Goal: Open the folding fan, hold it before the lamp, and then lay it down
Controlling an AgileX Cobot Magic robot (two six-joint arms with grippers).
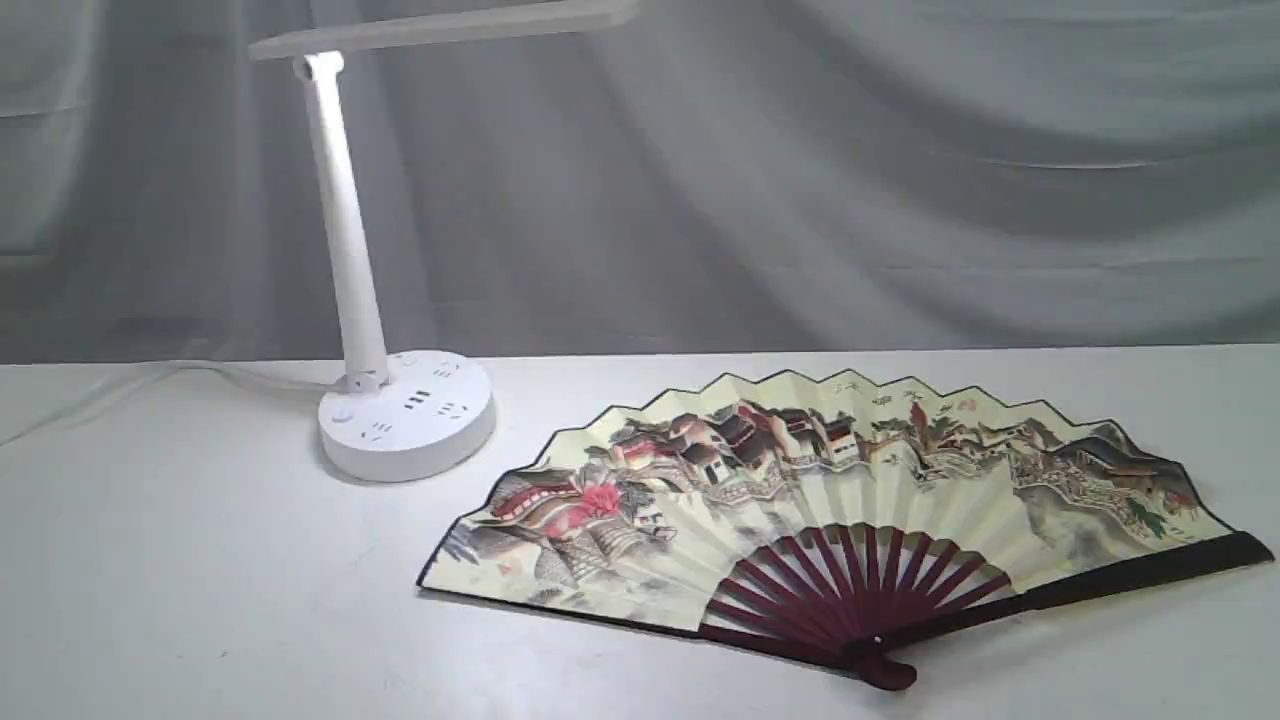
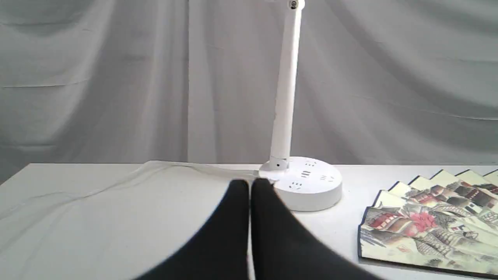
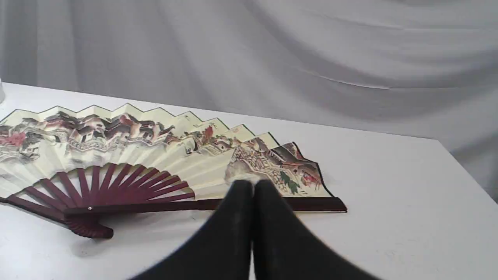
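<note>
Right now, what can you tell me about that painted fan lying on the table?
The folding fan is fully spread and lies flat on the white table, to the right of the base of the lamp and apart from it. Its pleated cream paper leaf, edged in black, shows a village landscape with red blossoms. Dark maroon, wood-like ribs converge at a rounded pivot nearest the exterior camera. Only the table touches it.

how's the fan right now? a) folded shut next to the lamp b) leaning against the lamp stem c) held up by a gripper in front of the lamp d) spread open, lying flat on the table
d: the folding fan lies fully spread on the table, to one side of the lamp and not touching it.
</note>
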